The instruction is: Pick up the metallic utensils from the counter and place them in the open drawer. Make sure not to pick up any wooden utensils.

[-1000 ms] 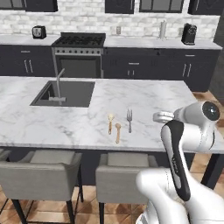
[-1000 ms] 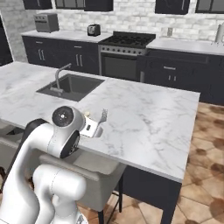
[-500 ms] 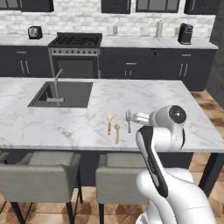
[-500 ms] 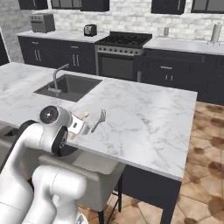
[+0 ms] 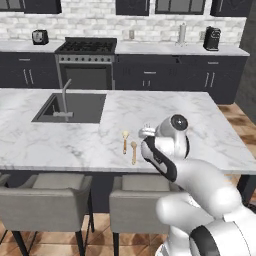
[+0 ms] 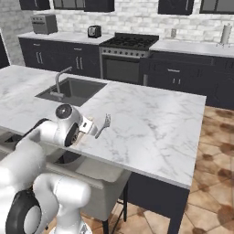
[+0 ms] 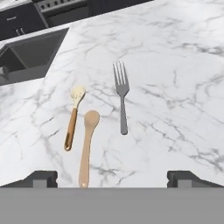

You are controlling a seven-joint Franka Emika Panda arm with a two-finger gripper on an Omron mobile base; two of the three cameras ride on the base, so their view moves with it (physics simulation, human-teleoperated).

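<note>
Gripper (image 7: 112, 177) hangs above the counter (image 7: 175, 87) with its fingertips (image 7: 41, 177) spread wide and nothing between them. Just beyond, a grey fork (image 7: 121, 94) lies flat on the marble, tines pointing toward the far side and handle toward the near edge. Left of the fork, apart from it, lie two wooden spoons: the nearer, plain one (image 7: 86, 146) has its bowl toward the far side, and the one (image 7: 73, 116) further left has a pale bowl and darker handle. The spoons lie just beside each other; whether they touch is unclear. Farther left, a dark sink (image 5: 70, 107) with a grey faucet (image 5: 64, 97) is set into the counter. Behind the island stands a stove (image 5: 87, 60).
</note>
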